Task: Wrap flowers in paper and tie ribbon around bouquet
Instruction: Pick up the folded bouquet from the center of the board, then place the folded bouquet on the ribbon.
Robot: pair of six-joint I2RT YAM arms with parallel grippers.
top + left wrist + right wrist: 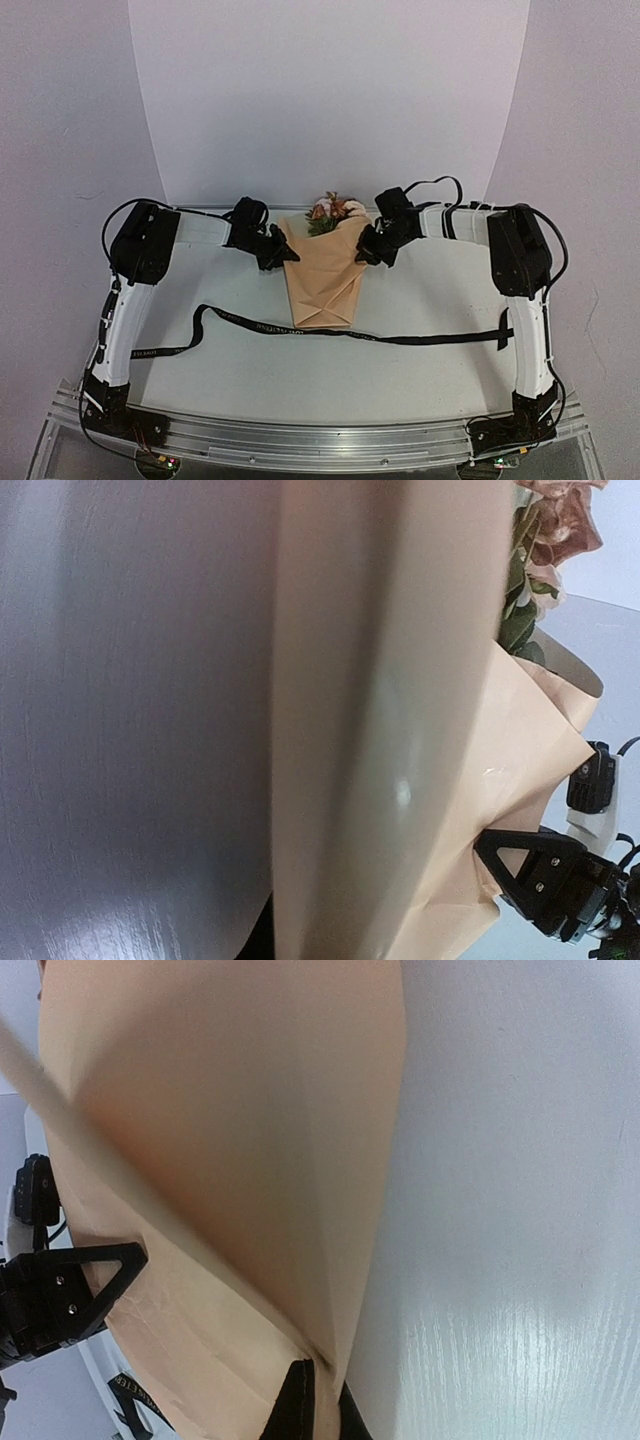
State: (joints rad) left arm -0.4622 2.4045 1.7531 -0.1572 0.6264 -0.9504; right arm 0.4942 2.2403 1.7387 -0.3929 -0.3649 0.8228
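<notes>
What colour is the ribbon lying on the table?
The ribbon is black with small pale lettering, best seen in the top external view.

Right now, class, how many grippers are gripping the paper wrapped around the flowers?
2. The left gripper pinches the left edge of the paper, and the right gripper pinches its right edge, both just below the flowers.

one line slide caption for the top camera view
Left gripper and right gripper pinch the paper wrapped around the flowers; the ribbon lies untied on the table.
</notes>
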